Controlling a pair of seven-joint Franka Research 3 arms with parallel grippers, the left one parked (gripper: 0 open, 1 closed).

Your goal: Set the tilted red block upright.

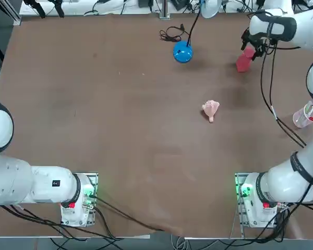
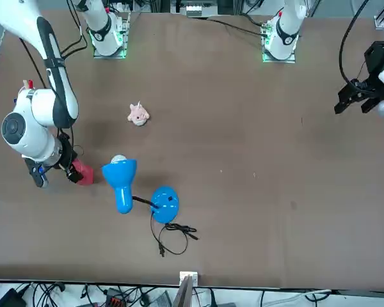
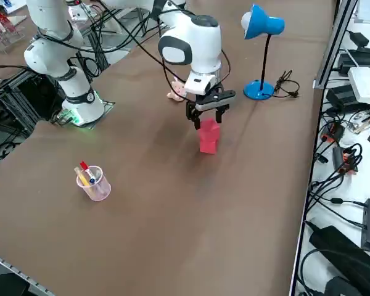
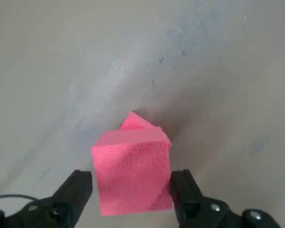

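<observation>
The red block (image 3: 208,138) stands on the brown table at the far right, close to upright. My right gripper (image 3: 208,120) hangs straight above it, open, with both fingers above the block's top. In the wrist view the block (image 4: 132,166) fills the space between the fingers (image 4: 80,183). The top view shows the block (image 1: 243,62) just below the gripper (image 1: 252,48). In the front view the block (image 2: 84,173) shows beside the gripper (image 2: 54,174).
A blue desk lamp (image 1: 182,52) with its black cable stands to the left of the block at the far edge. A pale pink lumpy object (image 1: 211,109) lies nearer the table's middle. A clear cup of pens (image 1: 305,115) stands near the right edge.
</observation>
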